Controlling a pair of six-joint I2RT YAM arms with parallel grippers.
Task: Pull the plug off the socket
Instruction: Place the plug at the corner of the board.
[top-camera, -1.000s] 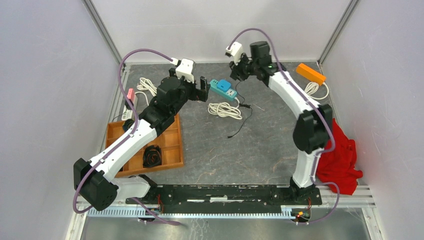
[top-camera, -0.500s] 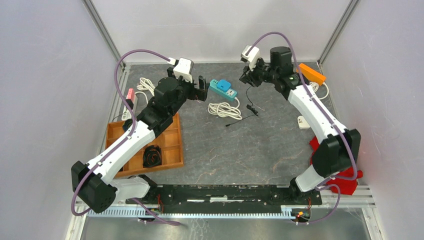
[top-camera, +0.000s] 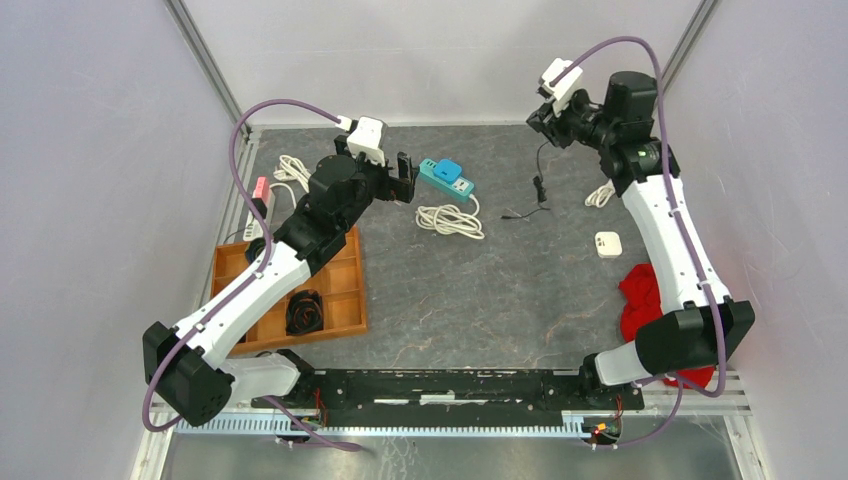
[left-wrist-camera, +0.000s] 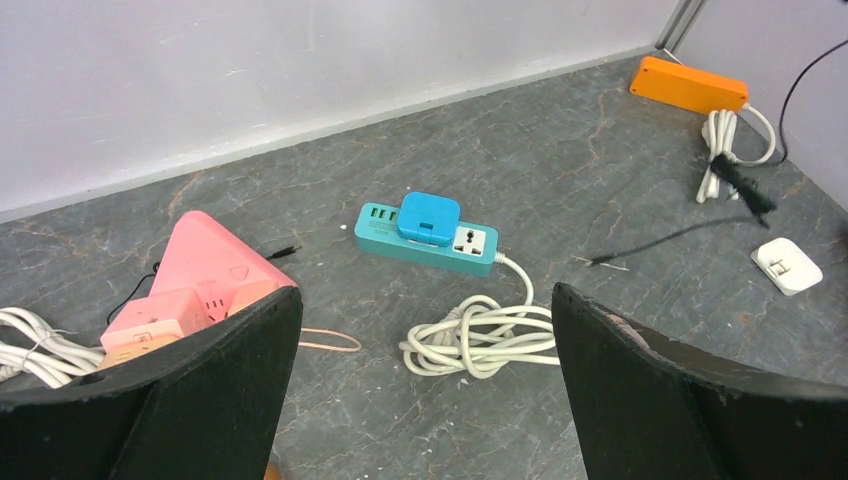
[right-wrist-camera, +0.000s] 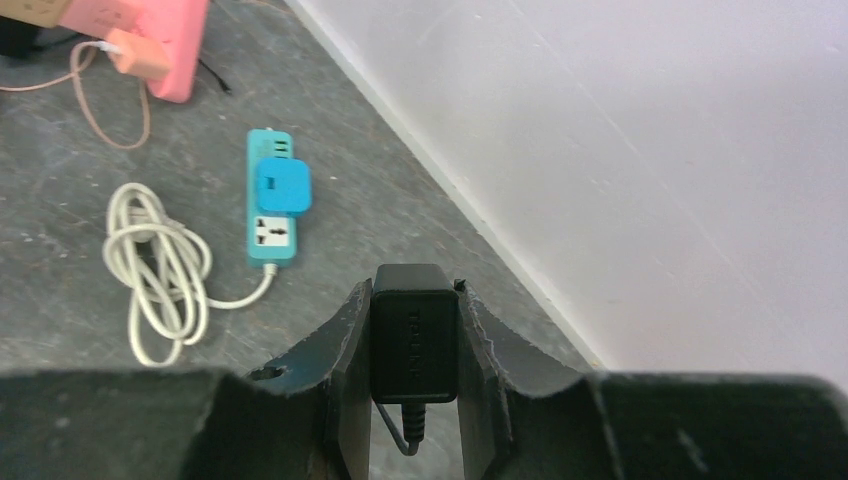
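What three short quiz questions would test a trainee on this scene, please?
1. True or false: the right gripper is shut on the black plug.
2. What sits in the teal power strip? A. a blue adapter B. a green charger C. nothing
3. Fill in: the jaws of the left gripper stand ____.
Key: 1 true; 2 A; 3 open.

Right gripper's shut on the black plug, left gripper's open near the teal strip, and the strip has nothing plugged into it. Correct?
Not quite. The strip has a blue adapter plugged into it, clear in the left wrist view. The rest holds: right gripper shut on the black plug, left gripper open near the strip.
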